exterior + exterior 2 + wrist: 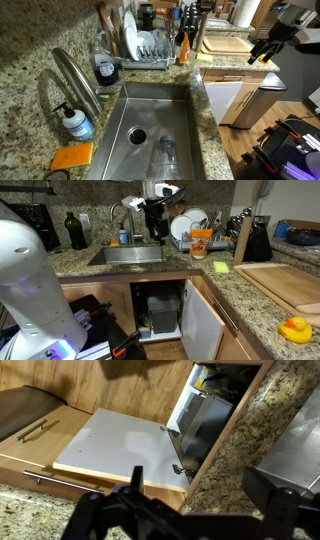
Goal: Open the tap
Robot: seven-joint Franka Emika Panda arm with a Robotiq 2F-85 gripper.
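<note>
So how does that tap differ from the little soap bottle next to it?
The tap is far taller than the soap bottle. The tap is a brushed grey metal tube; the soap bottle is clear, with a blue label and black pump. The tap bends in an arch; the soap bottle stands straight. Both stand on the granite counter beside the sink.

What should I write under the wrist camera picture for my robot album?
The robot's open fingers hover over a white cupboard door swung wide, with the speckled stone counter beside it.
</note>
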